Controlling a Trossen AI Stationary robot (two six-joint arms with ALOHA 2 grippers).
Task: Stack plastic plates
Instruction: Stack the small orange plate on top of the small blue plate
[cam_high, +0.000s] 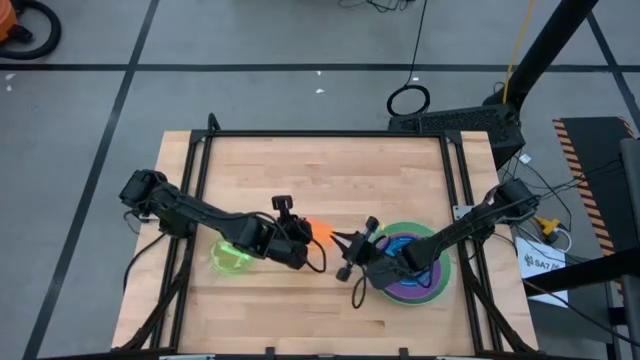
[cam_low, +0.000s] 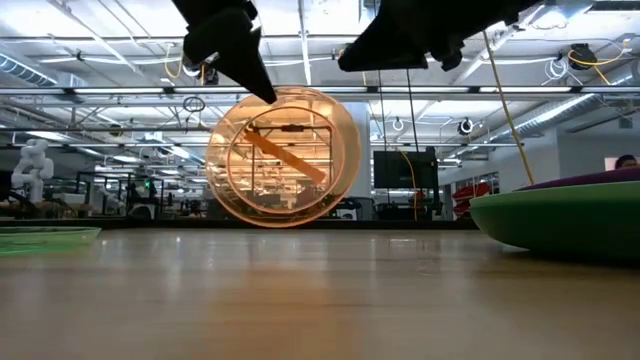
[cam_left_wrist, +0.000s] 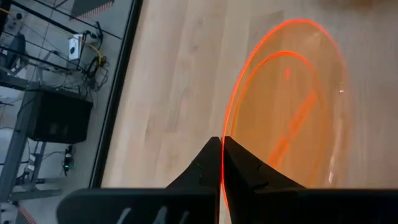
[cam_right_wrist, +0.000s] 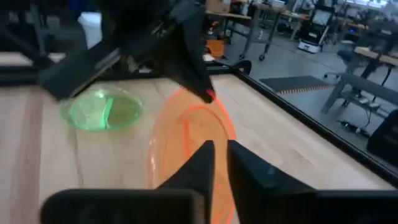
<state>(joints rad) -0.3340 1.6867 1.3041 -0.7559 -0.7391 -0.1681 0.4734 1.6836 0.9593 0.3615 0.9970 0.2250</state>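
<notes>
Two claws meet at one translucent orange plate (cam_low: 284, 157), held on edge above the desk (cam_high: 320, 170), well to the left of the stack of larger plates (cam_high: 415, 268) that serves here as landmark. The left claw (cam_left_wrist: 222, 163) is pinched shut on the plate's rim — its two fingertips meet with the thin orange edge between them. The right claw (cam_right_wrist: 220, 163), reaching out from over the stack, has its fingers nearly together just short of the opposite rim. A translucent lime plate (cam_high: 232, 257) lies flat on the desk farther left of the stack, beyond the orange one.

Handling, as judged: the plate looks light, thin and smooth — stiff enough to keep its shape when hanging from one point, yet glossy, so a shallow pinch may slip or let it swing. The raised rim is the natural purchase; a bite well over the lip, not at its very edge, should steady it. The stack shows a dark green plate (cam_low: 560, 215) beneath a purple one.
</notes>
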